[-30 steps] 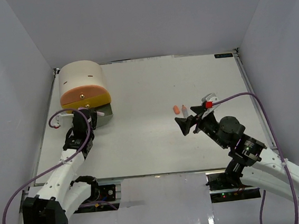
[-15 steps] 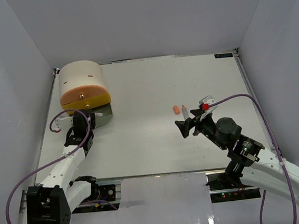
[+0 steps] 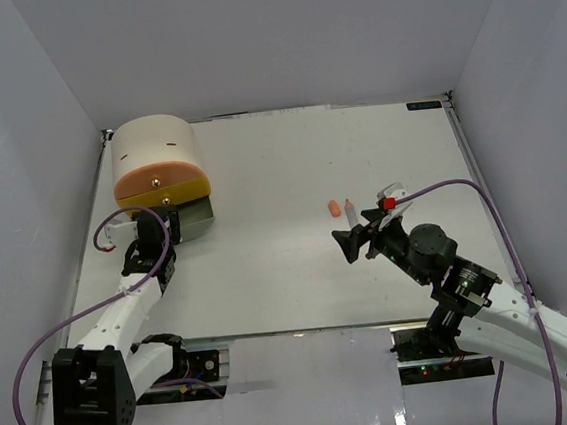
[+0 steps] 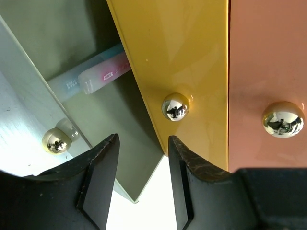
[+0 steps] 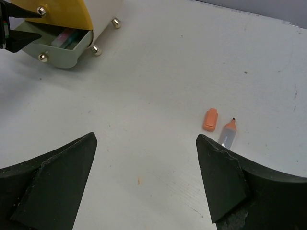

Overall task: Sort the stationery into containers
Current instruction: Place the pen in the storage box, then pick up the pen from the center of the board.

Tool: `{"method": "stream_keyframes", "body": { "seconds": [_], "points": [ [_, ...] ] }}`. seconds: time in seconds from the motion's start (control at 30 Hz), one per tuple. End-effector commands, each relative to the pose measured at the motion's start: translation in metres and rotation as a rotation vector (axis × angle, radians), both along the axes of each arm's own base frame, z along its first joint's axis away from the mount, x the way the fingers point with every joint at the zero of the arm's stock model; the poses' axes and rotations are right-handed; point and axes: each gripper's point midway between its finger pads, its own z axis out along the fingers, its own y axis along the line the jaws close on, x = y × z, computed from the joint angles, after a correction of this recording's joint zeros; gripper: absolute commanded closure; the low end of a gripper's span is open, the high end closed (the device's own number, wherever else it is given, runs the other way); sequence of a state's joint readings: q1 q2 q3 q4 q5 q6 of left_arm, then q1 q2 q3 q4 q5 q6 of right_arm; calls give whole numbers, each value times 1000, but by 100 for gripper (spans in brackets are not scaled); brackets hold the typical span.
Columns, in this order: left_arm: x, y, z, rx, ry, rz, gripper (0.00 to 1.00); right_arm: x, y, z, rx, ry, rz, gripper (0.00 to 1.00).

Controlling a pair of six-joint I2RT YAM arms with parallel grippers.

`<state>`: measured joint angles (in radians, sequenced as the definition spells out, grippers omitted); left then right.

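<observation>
L end effector (image 4: 142, 184): jaws parted vs 1 s ago, now empty, at open drawer (image 4: 62, 33). Pens (image 4: 100, 76) inside; drop judged done.
R end effector (image 5: 144, 189): wide, empty, above table (image 5: 158, 67). Block (image 5: 210, 119), pencil (image 5: 228, 134) unsorted, next.

On my overhead view the beige half-cylinder cabinet (image 3: 151, 145) sits in the upper left, rounded back up. Its peach-orange drawer (image 3: 157, 174) is on top, the yellow drawer (image 3: 189, 188) is below, and the grey-green drawer (image 3: 199, 219) at the bottom is pulled out. My left wrist view shows pale pens (image 4: 96, 76) lying inside it, one with a pink label. Right of centre I see a short orange block (image 3: 334, 208) lying flat. Just beside it, not touching, is a small pencil-like marker (image 3: 350, 209) with an orange end.
</observation>
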<state>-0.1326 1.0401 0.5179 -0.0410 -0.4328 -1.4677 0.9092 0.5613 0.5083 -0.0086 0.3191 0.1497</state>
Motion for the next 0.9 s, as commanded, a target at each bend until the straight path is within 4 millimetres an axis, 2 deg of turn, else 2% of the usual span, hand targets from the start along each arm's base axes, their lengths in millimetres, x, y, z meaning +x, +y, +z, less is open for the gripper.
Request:
{"method": "stream_keyframes", "body": {
  "seconds": [0.0,0.07,0.1,0.17,0.2,0.23,0.3,0.33,0.37,0.47,0.5,0.53,0.6,0.63,0.67,0.73,0.77,0.83,0.87],
  "points": [
    [4,-4,18,-10,-38,-27,44,3,-4,5,21,-12,-29,10],
    [3,-11,34,18,-69,-91,40,8,-9,5,18,-8,-71,10],
    [3,-14,41,48,-80,-128,36,9,-12,-5,-14,21,-92,10],
    [-1,-22,62,176,-99,-246,29,16,-19,-14,-46,67,-157,10],
    [-2,-25,68,226,-104,-292,20,19,-21,-18,-59,84,-179,9],
    [-5,-28,72,345,-92,-370,15,21,-23,-21,-69,103,-200,9],
    [-11,-38,86,438,-100,-490,6,28,-27,-35,-109,157,-245,8],
    [-13,-39,88,544,-90,-554,2,31,-31,-40,-124,176,-266,7],
    [-16,-42,90,590,-94,-599,2,34,-31,-42,-122,193,-276,7],
    [-26,-52,95,707,-125,-720,2,47,-34,-66,-173,271,-313,5],
    [-32,-61,101,722,-167,-780,2,50,-34,-70,-179,288,-315,3],
    [-34,-64,98,736,-174,-808,2,57,-40,-76,-185,311,-338,3],
    [-39,-70,99,788,-210,-857,2,64,-39,-90,-215,370,-329,0],
    [-42,-75,91,789,-216,-900,2,70,-45,-96,-223,392,-352,0],
    [-44,-77,87,797,-221,-919,2,72,-43,-108,-249,429,-344,5],
    [-48,-85,85,812,-264,-963,2,81,-46,-111,-261,448,-353,10],
    [-50,-87,78,813,-271,-976,2,83,-45,-121,-284,475,-352,11],
    [-51,-88,74,813,-274,-982,2,90,-44,-123,-297,484,-351,17],
    [-50,-87,72,815,-268,-982,2,91,-42,-130,-314,507,-339,18]
  ]
}}
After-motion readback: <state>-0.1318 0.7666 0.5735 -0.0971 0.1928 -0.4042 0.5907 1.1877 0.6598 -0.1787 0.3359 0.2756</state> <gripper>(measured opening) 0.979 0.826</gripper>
